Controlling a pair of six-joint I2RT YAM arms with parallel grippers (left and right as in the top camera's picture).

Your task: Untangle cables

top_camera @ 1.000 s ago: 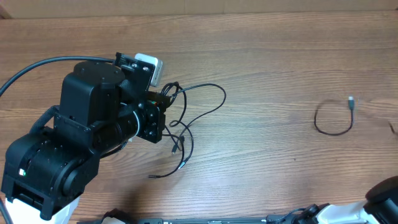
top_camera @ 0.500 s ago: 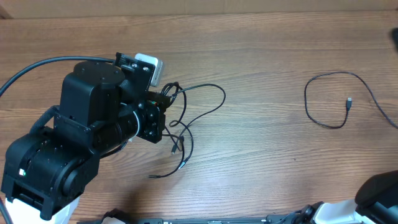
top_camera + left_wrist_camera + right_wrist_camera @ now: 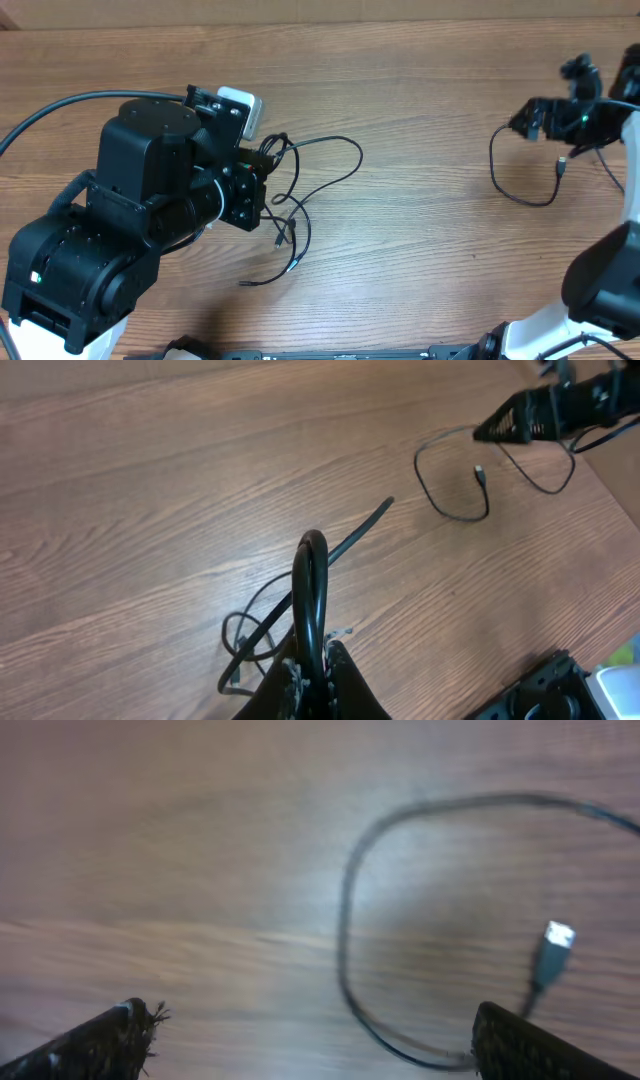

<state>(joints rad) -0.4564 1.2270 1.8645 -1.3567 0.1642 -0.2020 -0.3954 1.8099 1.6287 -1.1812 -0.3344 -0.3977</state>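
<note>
Evidently the left gripper (image 3: 312, 672) is clenched on a loop of the tangled cables (image 3: 318, 185) at left, probably to anchor them, while the right gripper (image 3: 310, 1025) hangs spread wide and empty above the separate cable (image 3: 523, 198), well apart at right.

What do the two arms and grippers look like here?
The left arm is bulky matte black on a white base, with a small green light, a white wrist block and a thick black cable. The right arm is black and white; the right gripper is black.
</note>
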